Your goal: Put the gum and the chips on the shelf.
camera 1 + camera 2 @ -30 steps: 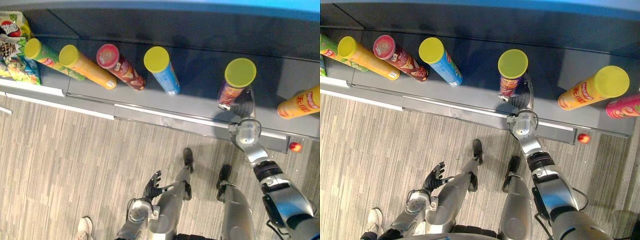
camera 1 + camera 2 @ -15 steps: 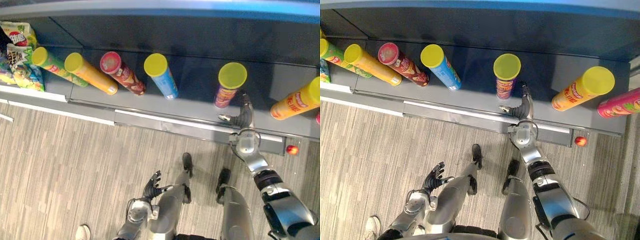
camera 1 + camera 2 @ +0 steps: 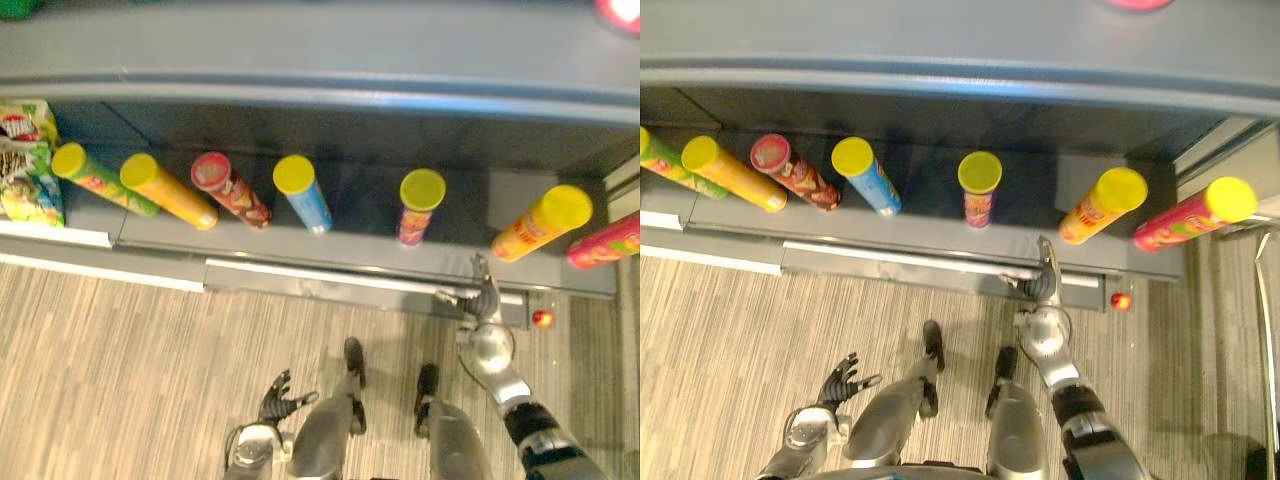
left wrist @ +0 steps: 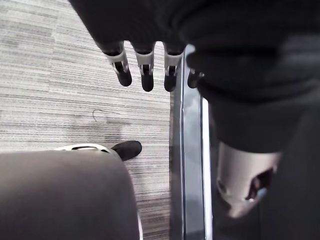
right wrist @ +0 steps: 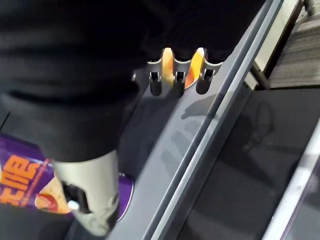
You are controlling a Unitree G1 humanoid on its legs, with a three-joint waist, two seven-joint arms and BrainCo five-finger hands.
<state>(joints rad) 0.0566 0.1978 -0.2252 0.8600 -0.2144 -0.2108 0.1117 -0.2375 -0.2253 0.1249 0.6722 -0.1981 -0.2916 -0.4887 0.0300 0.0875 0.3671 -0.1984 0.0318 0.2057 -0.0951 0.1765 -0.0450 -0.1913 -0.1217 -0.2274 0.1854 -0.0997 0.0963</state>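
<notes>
Standing on the shelf (image 3: 365,200), the purple chips can (image 3: 420,205) is untouched.
Right hand (image 3: 481,298), at its 5 o'clock by the front lip (image 3: 300,271), is wide and empty; best drawn back toward 6, clear of the orange can (image 3: 540,225) at 3 o'clock. Left hand (image 3: 281,398) hangs low, spread.

The floor (image 3: 110,370) is laid in narrow streaked strips of grey and beige that run toward the front of the shelf (image 3: 365,215). The shelf is a long, low, dark grey ledge with a dark back wall (image 3: 330,130) behind it, shadowed under a paler grey board (image 3: 300,50) above. A bright metal rail (image 3: 300,272) lines its front edge. A small red round thing (image 3: 542,319) sits by the rail's right end.
</notes>
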